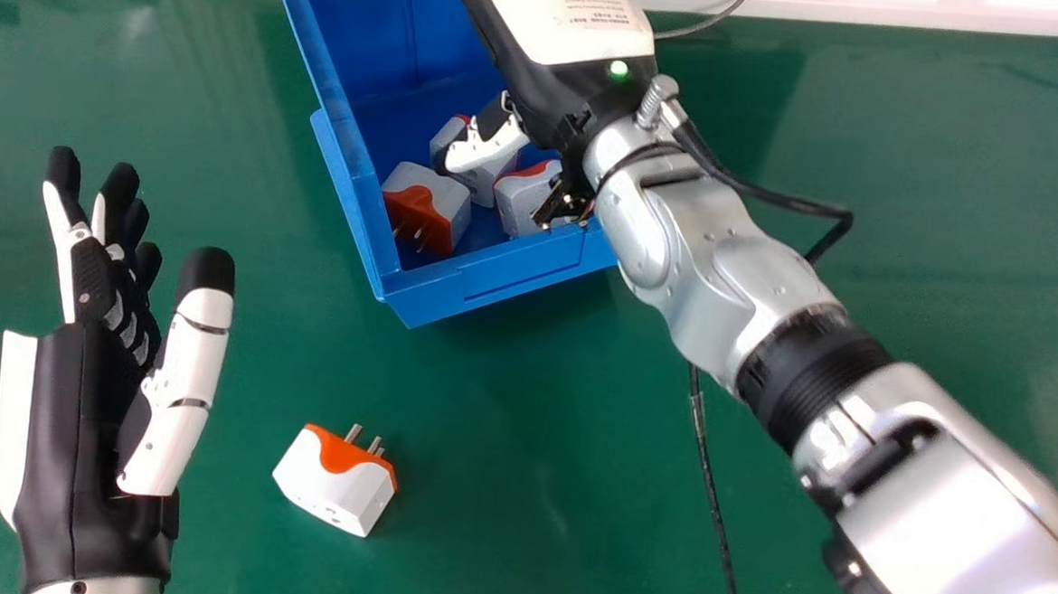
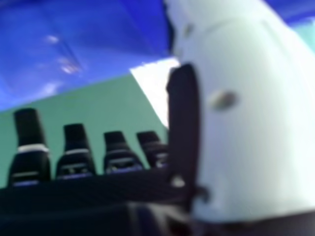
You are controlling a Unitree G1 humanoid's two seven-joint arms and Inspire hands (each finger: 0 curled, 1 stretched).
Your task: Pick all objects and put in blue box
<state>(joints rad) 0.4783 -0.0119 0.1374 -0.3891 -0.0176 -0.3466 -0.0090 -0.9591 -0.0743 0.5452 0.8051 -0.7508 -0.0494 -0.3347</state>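
Note:
My right hand (image 1: pixel 549 90) is over the blue box (image 1: pixel 521 283), its thumb reaching down inside among the adapters. In the right hand view, the right hand (image 2: pixel 76 162) has its fingers extended and nothing visible in its grasp. White-and-orange plug adapters lie in the box: one (image 1: pixel 448 198) at the near left corner, another (image 1: pixel 481 179) behind it beside the thumb, and a third (image 1: pixel 518 204) partly covered by the hand. On the green table, a separate adapter (image 1: pixel 333 486) rests in front of the box, prongs facing away. Left of it, my left hand (image 1: pixel 78 436) stands open and holds nothing.
The silver right forearm (image 1: pixel 918 480) crosses the right side of the head view. A black cable (image 1: pixel 709 487) runs over the green table (image 1: pixel 503 440) beneath that arm. White edging (image 1: pixel 915 14) borders the table's far side.

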